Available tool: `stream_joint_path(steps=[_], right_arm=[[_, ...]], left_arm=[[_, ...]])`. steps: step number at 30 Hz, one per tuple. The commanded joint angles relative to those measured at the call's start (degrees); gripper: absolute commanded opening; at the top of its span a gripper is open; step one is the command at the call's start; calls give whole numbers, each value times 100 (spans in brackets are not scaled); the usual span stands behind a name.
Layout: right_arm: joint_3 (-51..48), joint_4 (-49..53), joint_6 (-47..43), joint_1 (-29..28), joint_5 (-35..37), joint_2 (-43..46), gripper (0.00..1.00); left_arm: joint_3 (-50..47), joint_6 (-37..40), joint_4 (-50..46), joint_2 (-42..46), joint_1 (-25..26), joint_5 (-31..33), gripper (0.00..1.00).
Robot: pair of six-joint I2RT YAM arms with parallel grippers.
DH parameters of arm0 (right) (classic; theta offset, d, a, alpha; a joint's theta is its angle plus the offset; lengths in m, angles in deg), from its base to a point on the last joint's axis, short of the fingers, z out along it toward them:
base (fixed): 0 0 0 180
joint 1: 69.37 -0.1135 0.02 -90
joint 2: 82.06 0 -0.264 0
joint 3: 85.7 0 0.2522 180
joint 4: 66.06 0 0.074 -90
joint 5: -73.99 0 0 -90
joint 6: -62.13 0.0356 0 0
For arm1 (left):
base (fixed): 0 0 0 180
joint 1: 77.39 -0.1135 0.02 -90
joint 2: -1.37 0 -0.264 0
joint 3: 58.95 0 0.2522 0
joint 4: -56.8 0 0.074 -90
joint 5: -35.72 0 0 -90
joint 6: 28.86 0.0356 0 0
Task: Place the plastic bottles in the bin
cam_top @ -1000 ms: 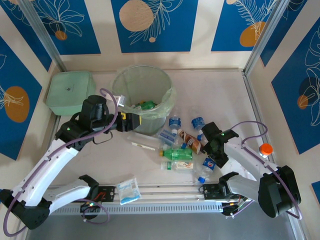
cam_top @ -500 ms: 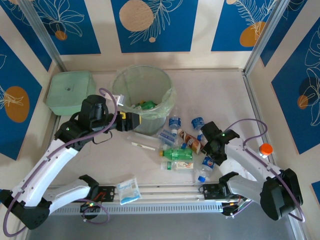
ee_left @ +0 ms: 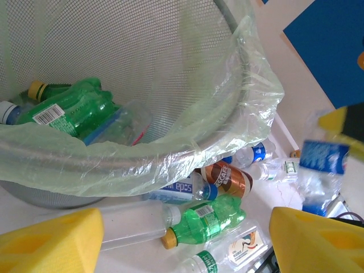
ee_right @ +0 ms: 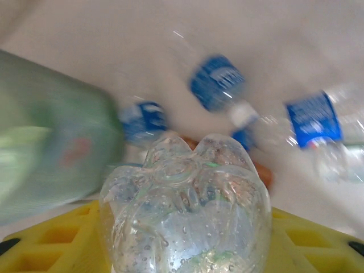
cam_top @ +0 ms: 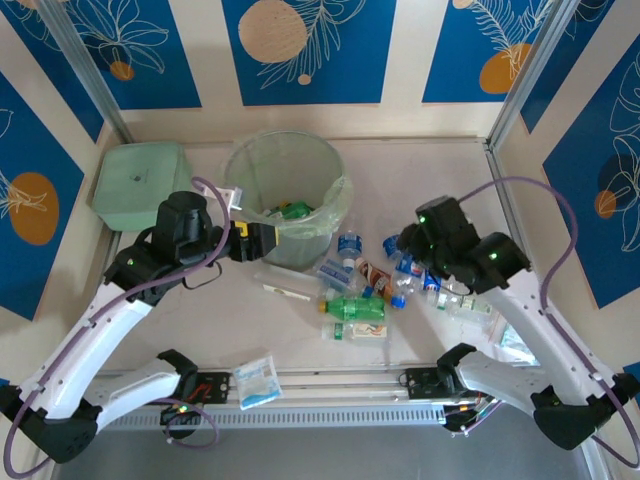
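Right wrist view: the right gripper (ee_right: 185, 242) is clamped on a clear bottle (ee_right: 185, 205) whose lobed base faces the camera. Blue-labelled bottles (ee_right: 219, 82) lie blurred on the table beyond the fingertips. Left wrist view: the left gripper (ee_left: 185, 242) stands wide, with nothing between its pads. The bin (ee_left: 170, 153) is just ahead of it with a green bottle (ee_left: 68, 111) inside, and a brown-labelled bottle (ee_left: 227, 177) lies ahead, below the rim. Top view: the left gripper sits beside the bin's near wall. Loose bottles lie between the two grippers.
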Motion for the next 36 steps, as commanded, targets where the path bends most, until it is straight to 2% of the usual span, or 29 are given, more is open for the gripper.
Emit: stream_joint_path(steps=[1, 12, 18, 22, 29, 36], right_arm=[[674, -589, -705, -27, -156, -154, 52], [2814, -2421, -1569, -333, -1285, -1890, 51], [3588, -3060, -1651, -396, -1754, -2795, 52], [4085, -3031, -1565, -455, -1924, -3429, 52], [4455, -2805, -1615, -561, -1915, -4042, 53], [4110, -2886, -1629, -650, -1804, -4127, 58]], left_arm=[[-38, -57, 99, 76, 7, 84, 77], [-184, -234, 218, 36, 29, -343, 75], [-192, -227, 142, 126, 58, -426, 74], [-217, -220, 75, 142, 102, -445, 73], [-165, -141, -19, 240, 128, -454, 74], [-192, -80, -109, 286, 128, -380, 74]])
